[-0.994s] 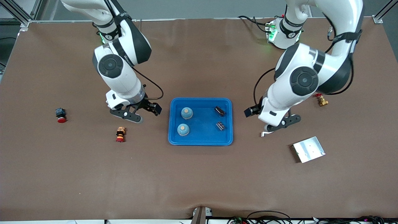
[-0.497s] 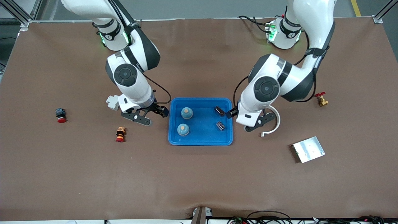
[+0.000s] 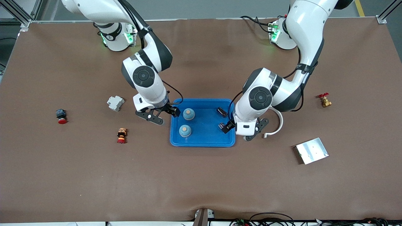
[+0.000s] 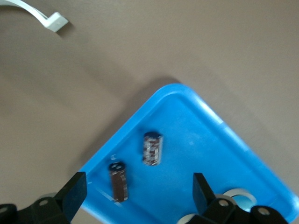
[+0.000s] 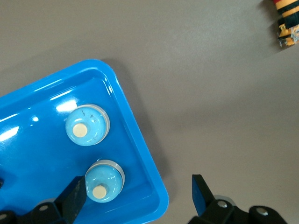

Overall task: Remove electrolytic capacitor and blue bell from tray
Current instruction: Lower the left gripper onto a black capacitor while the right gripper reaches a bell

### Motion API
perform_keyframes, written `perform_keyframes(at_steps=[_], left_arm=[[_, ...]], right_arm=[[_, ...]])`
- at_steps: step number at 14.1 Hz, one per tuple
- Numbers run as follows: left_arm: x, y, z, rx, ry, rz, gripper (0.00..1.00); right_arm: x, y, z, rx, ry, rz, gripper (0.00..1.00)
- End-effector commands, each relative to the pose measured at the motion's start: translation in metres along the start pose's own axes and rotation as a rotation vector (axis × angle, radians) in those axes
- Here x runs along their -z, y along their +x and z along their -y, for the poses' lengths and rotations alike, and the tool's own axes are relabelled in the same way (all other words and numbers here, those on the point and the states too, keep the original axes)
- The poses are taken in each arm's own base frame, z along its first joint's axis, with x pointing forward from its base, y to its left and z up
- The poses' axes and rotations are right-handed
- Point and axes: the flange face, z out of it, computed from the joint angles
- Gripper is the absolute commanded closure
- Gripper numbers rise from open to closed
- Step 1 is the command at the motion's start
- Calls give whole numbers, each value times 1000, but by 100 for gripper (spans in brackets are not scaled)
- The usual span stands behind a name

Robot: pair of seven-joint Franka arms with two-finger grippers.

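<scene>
- Inside the bright blue shallow plastic tray [image 3: 202, 141] sit two round blue bells with pale button tops [image 3: 185, 130] [image 3: 188, 114] and two small dark cylindrical electrolytic capacitors [image 3: 222, 126] [image 3: 222, 111], all in pairs, so grabbing a twin or bumping its neighbour looks like the main risk.
- Left tool [image 3: 239, 133] hangs spread wide and empty over the tray's rim by the nearer capacitor; coming down there, one finger [image 4: 72, 192] could land on the rim and tip the tray.
- Right tool [image 3: 164, 115] is also wide open, holding nothing, over the tabletop [image 3: 201, 182] at the tray's edge beside the farther bell.
</scene>
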Motion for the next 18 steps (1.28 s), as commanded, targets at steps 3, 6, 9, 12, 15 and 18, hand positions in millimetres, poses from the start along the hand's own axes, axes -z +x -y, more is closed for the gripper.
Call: perform_keyframes(at_steps=[3,6,9,12,15,18], left_arm=[[-26,5,-17,80,-89,-16,0],[-47,-1,-19,80,-79,-15,0],[-65,-7,-18,75,-55,-8,0],[-85,-11,-15,55,-26,-9,0],[-96,-21,-15,44,-10,-7,0],[-108,-20,-12,47,6,-2,0]], right_arm=[[-13,-8,1,-43,7,-25,0],[-22,-27,17,-76,25,-34,0],[-42,-39,26,-71,30,-34,0],[-60,-53,35,-78,24,-47,0],[-74,-63,41,-86,7,-64,0],[-89,-69,46,-108,27,-66,0]])
